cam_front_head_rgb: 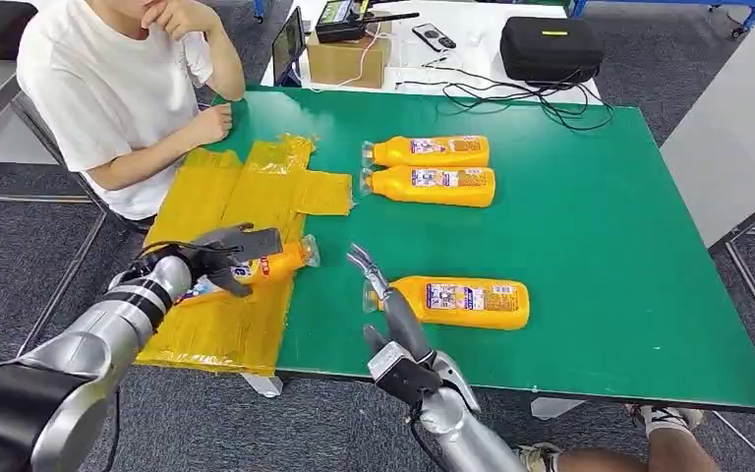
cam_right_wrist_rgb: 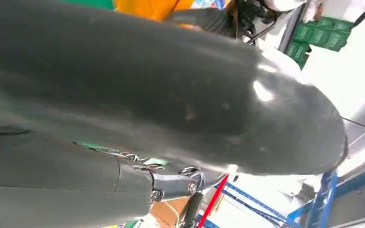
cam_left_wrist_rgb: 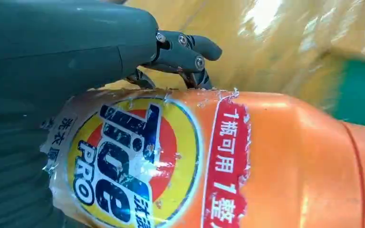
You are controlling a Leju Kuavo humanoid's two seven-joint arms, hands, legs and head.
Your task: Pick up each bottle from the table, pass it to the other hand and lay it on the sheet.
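Left hand (cam_front_head_rgb: 224,258) gripping an orange plastic detergent bottle (cam_front_head_rgb: 261,271) over the crinkled yellow plastic sheet (cam_front_head_rgb: 246,197).
I see the right hand (cam_front_head_rgb: 385,307) empty, fingers apart, beside another orange bottle (cam_front_head_rgb: 462,302) on the green table (cam_front_head_rgb: 609,236).

I see grey carpet (cam_front_head_rgb: 639,79), green table (cam_front_head_rgb: 600,246), white desk (cam_front_head_rgb: 472,29) behind with black case (cam_front_head_rgb: 551,47), cardboard box (cam_front_head_rgb: 347,59), cables (cam_front_head_rgb: 511,93), seated person (cam_front_head_rgb: 118,88)

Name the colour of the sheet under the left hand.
Yellow: the sheet shows best in the head view, crinkled plastic on the green table.
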